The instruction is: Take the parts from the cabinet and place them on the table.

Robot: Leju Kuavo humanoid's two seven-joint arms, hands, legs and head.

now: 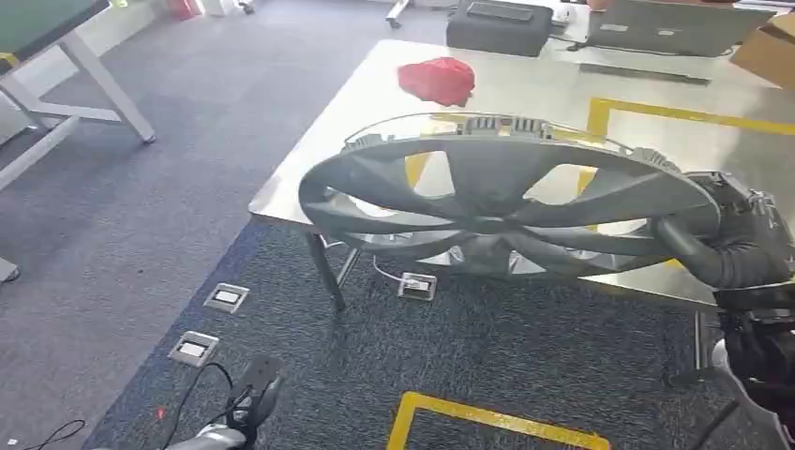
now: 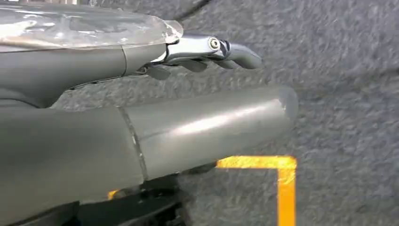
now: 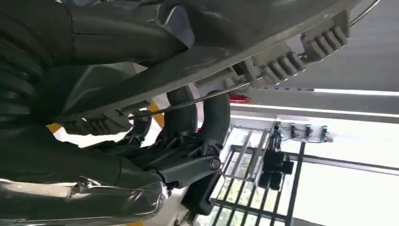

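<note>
A: Where's the fan (image 1: 497,192) sitting rn?

B: It's hanging in the air, tilted, over the near edge of the steel table (image 1: 525,94). Part of it is overlapping the tabletop, the rest is sticking out over the grey carpet (image 1: 141,216). Can't tell if it's touching the table anywhere.

A: Who's holding it?

B: The right hand (image 1: 727,248) is gripping the fan's rim at its right-hand end, to the right of the table's near edge. In the right wrist view the dark fingers (image 3: 207,122) are curling round the rim and its ribbed clips, so that hand is clamping the fan (image 3: 244,56).

A: And the left hand?

B: The left hand (image 2: 207,54) is hanging low over the carpet, well apart from the table, w/ nothing in it. Thumb is lying straight, the darker fingers are bending slightly, apart from the thumb. In the head view it's showing at the bottom, left of the table leg.

A: Anything else on the table?

B: A red cloth (image 1: 438,79) is lying near the far left corner, beyond the fan. Yellow tape (image 1: 675,114) is marking a box on the top. Floor sockets (image 1: 226,297) are sitting in the carpet left of the table leg, and more yellow tape (image 1: 487,417) is running on the floor in front of the table.
</note>
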